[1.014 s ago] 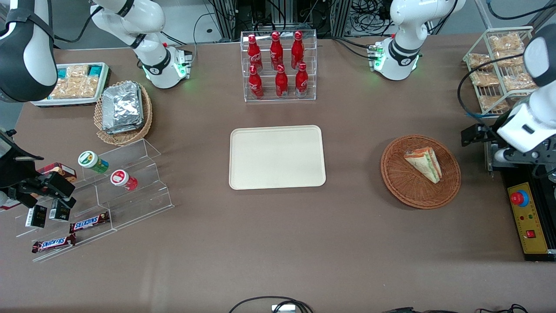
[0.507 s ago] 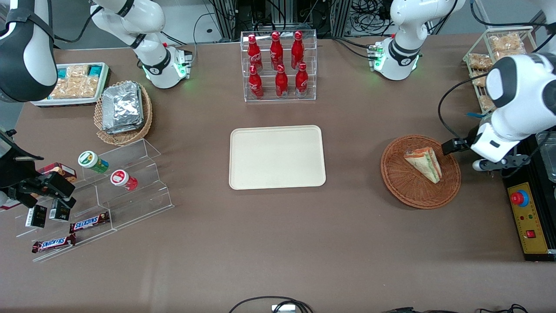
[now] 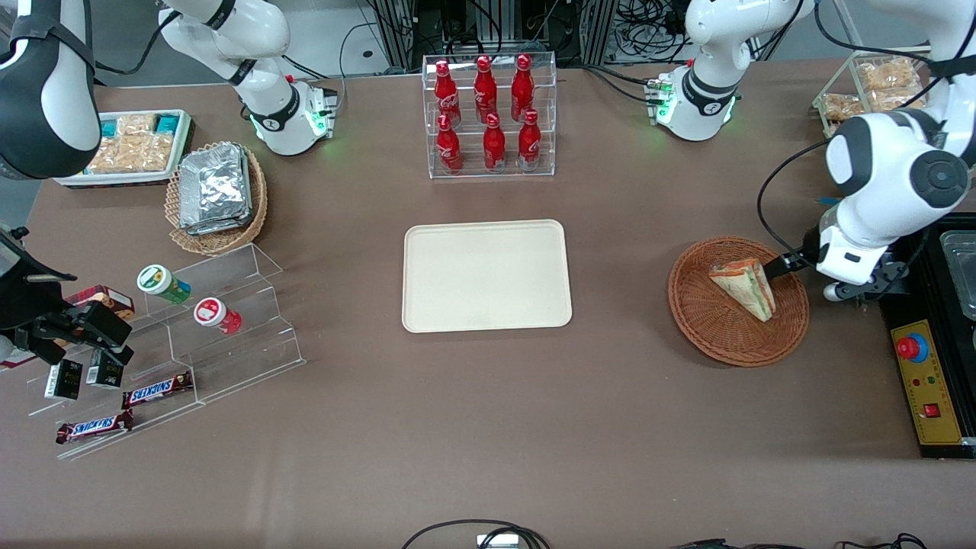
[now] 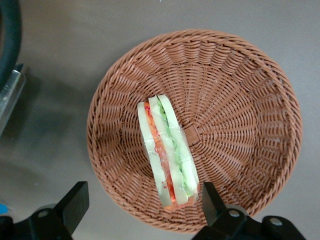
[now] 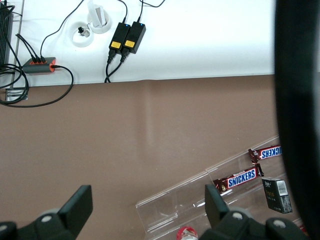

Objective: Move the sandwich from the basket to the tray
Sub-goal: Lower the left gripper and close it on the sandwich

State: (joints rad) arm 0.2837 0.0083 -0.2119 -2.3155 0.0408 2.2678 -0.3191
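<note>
The sandwich (image 3: 743, 288), a clear-wrapped white-bread wedge with green and orange-red filling, lies in the round reddish-brown wicker basket (image 3: 717, 343) toward the working arm's end of the table. In the left wrist view the sandwich (image 4: 167, 152) rests on its edge in the basket (image 4: 240, 100). My left gripper (image 3: 801, 274) hovers above the basket's rim on the side away from the tray. It is open (image 4: 144, 205): one finger (image 4: 212, 202) is above the sandwich's end, the other (image 4: 75, 205) is outside the rim over the table, and nothing is held. The cream tray (image 3: 486, 276) lies bare at mid-table.
A clear rack of red bottles (image 3: 492, 114) stands farther from the camera than the tray. A control box with a red button (image 3: 926, 381) and a wire rack of snack packets (image 3: 877, 114) flank the basket. A tan basket of foil packs (image 3: 217, 191) and an acrylic snack stand (image 3: 191, 328) sit toward the parked arm's end.
The left arm has swung in from the table's end toward the basket, bringing its gripper over the basket's rim. The sandwich, basket and tray have not moved.
</note>
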